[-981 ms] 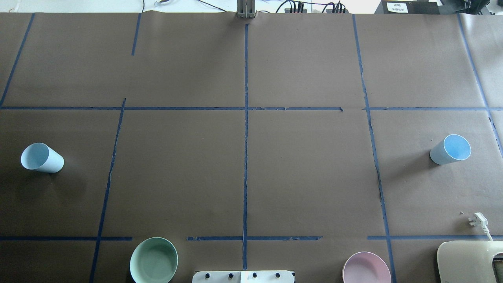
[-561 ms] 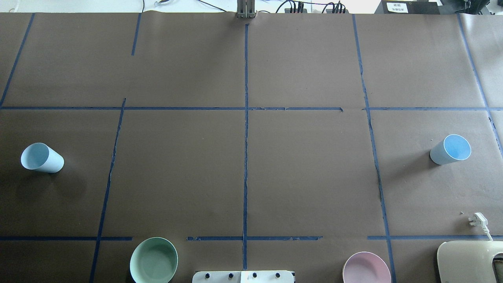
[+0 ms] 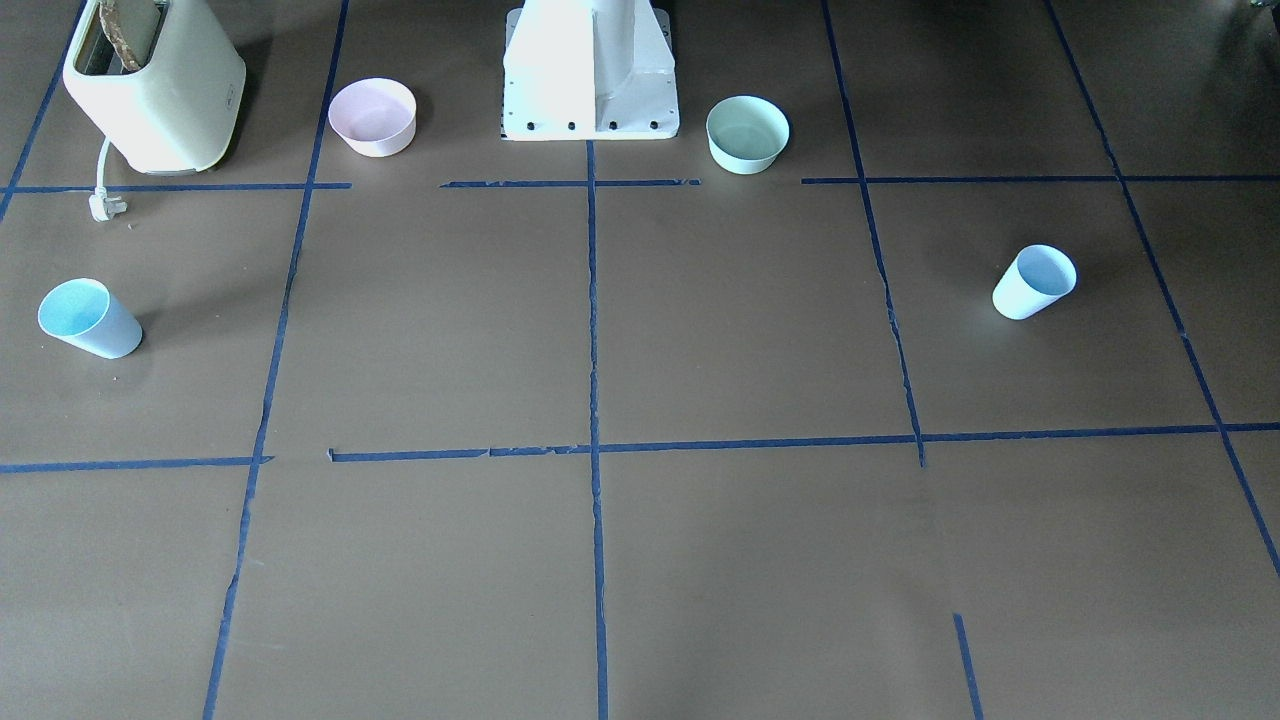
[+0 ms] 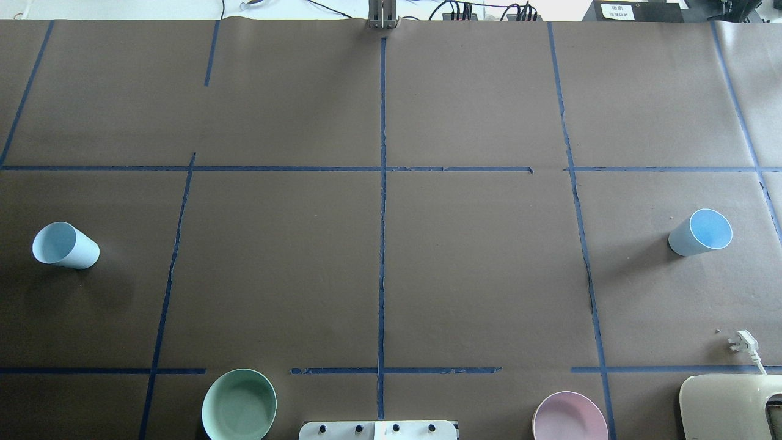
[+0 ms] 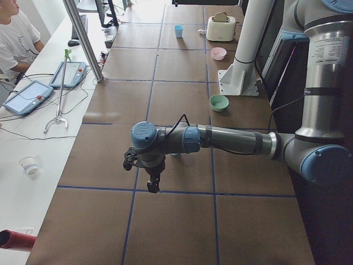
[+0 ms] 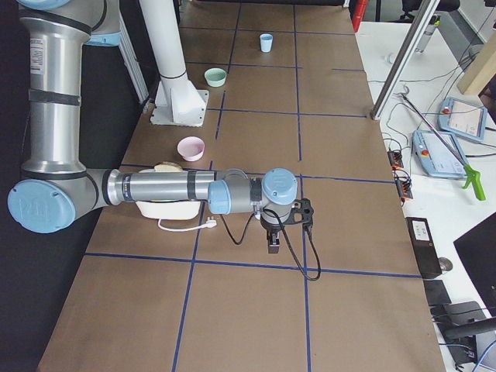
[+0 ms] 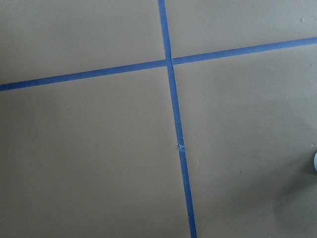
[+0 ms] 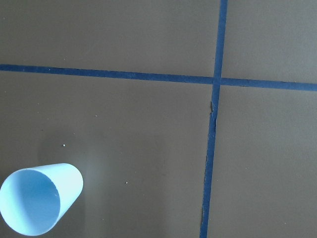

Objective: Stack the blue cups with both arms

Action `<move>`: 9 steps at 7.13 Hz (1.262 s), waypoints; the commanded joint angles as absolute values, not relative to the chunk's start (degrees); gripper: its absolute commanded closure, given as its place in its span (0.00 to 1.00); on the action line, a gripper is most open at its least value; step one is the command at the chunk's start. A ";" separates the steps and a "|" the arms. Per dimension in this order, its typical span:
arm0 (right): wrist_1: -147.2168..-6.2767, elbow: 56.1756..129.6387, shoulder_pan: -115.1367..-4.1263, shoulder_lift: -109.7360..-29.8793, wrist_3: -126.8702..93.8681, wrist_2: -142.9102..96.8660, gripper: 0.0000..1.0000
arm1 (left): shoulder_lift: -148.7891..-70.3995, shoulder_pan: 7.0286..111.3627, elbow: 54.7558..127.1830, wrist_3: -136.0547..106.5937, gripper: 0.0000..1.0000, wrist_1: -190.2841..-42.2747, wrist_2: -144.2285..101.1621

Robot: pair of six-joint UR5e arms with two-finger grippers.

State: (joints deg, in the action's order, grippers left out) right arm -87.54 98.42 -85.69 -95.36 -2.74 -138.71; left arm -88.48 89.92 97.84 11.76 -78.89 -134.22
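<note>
Two pale-blue cups stand mouth up, far apart. One cup [image 4: 65, 245] is at the table's left side, also in the front view [image 3: 1035, 282]. The other cup [image 4: 701, 233] is at the right side, also in the front view [image 3: 88, 318] and low left in the right wrist view [image 8: 39, 201]. Neither arm shows in the overhead or front view. In the side views my left gripper [image 5: 153, 186] and right gripper [image 6: 274, 246] hang pointing down above the table. I cannot tell whether they are open or shut.
A mint-green bowl [image 4: 239, 404] and a pink bowl [image 4: 569, 417] sit at the near edge beside the white pedestal base [image 3: 590, 70]. A cream toaster [image 3: 150, 85] with its plug [image 4: 743, 342] is at the near right. Blue tape lines grid the brown table.
</note>
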 commanded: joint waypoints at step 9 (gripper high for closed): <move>-79.12 97.03 -83.67 -95.98 -2.55 -138.52 0.00 | -82.18 65.07 99.58 -41.89 0.00 -115.11 -133.96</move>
State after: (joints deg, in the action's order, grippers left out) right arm -81.24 97.12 -84.15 -95.88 -2.81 -138.70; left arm -83.06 69.49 99.50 -35.23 -109.86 -135.25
